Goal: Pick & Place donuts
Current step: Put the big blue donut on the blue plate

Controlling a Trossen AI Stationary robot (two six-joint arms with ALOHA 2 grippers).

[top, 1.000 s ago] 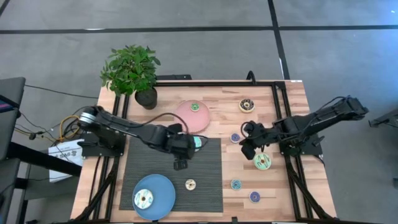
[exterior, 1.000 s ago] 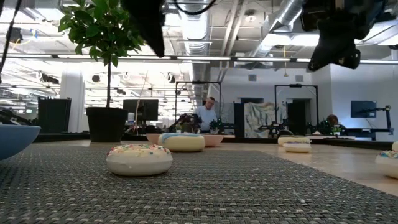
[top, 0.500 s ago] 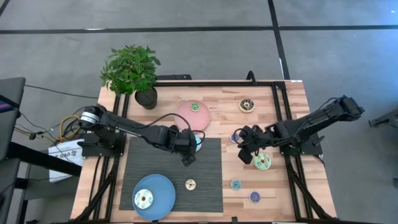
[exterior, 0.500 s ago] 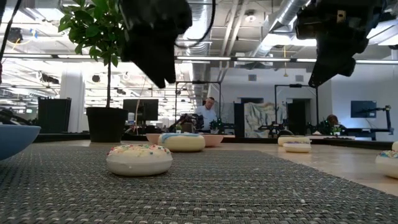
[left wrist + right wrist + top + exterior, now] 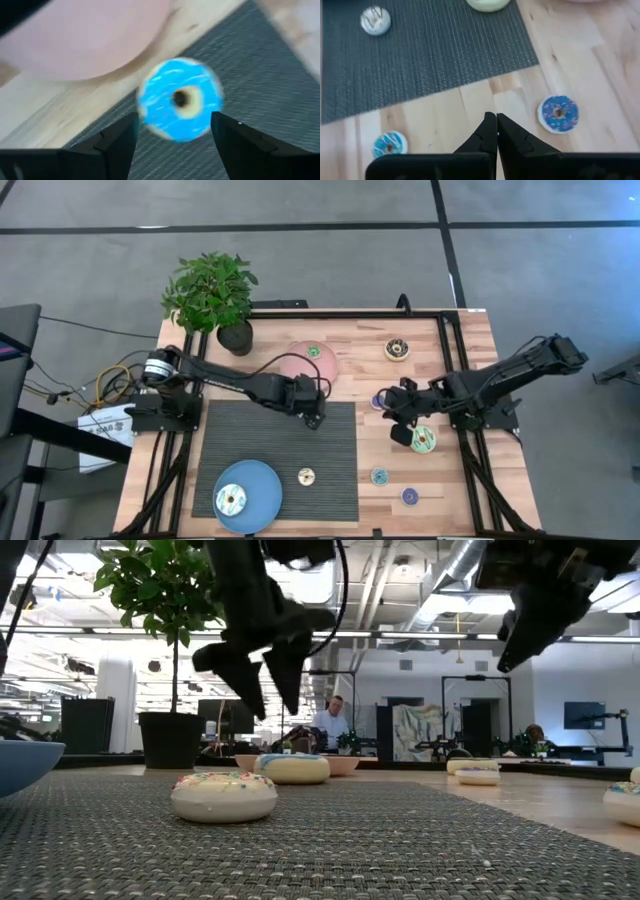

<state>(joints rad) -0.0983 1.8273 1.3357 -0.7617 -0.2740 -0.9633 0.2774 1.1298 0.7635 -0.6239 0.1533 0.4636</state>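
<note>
- Near left: blue plate (image 5: 265,480), one donut in it.
- Near centre: cream donut (image 5: 306,476), alone on the grey mat (image 5: 250,445), with open room all round.
- Middle right: right gripper (image 5: 493,119), fingers pressed together and empty. It hovers over bare wood near the pale green donut (image 5: 423,440) and the blue-purple donut (image 5: 379,401).
- Middle: left gripper (image 5: 175,120), fingers wide, poised astride the teal donut (image 5: 180,100) at the mat's far edge.
- Step, as judged: approach to grasp.
- Next move: descend and close.
- Far side: the mat edge and the pink plate (image 5: 295,370) rim just beyond leave little room.
</note>
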